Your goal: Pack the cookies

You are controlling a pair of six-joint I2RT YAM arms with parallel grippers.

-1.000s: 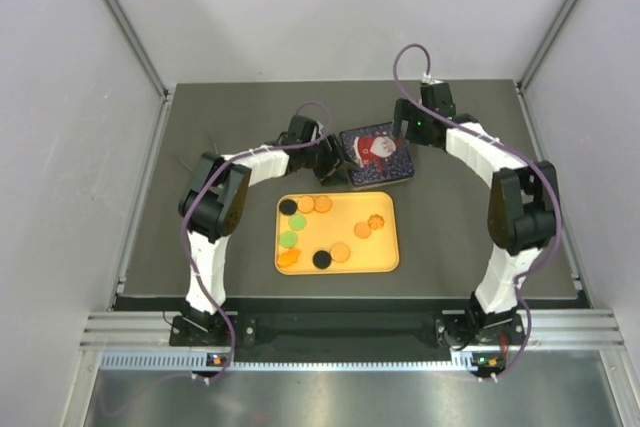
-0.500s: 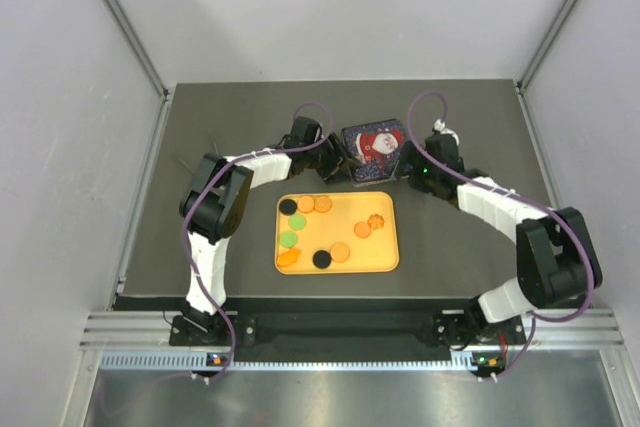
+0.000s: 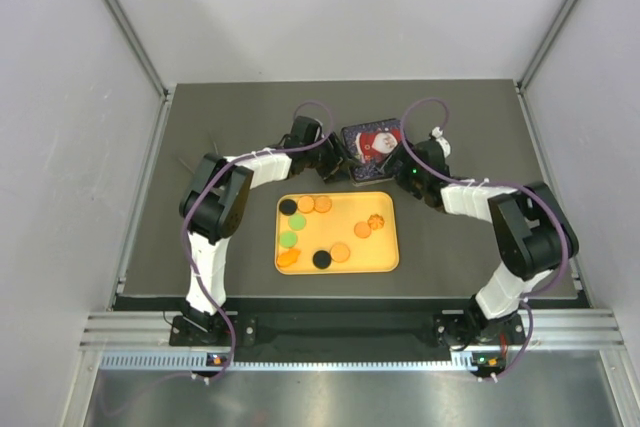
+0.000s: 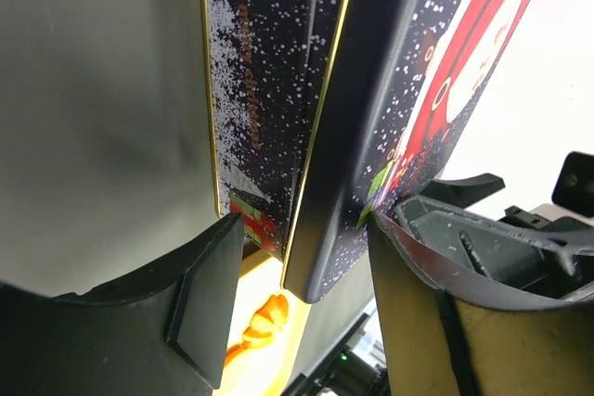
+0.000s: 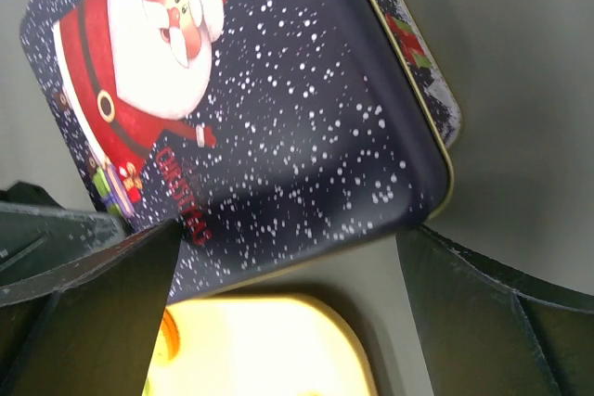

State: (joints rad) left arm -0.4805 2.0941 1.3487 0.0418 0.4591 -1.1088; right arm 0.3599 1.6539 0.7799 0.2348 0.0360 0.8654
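behind the orange tray, just beyond its far edge, the santa tin sits on the dark bench, and both arms are crowded in on it. the cookies are not packed at all. every one lies loose on the tray, blacks, greens and orange-browns, with a flower-edged one out toward the right.

the left tool looks clamped on the tin's left end. one finger is against the base wall, the other up against the lid. that reads as a steadying hold, there so the box can't skate across the bench.

over to the right tool: jaws flung wide apart, straddling the tin's near right corner, and no contact shows. it seems lined up that way to take the lid by its edges.

with the lid still on, nothing can go in, so opening the tin is surely the step in hand. the tray sits just beside the tin, which should keep each cookie's trip short once it is open.

the worry is the painted metal, which is slick, and the shallow rim of the lid. a pinch there could slip, or drag the whole tin toward the tray. the left finger resting on the lid may also fight the lift.
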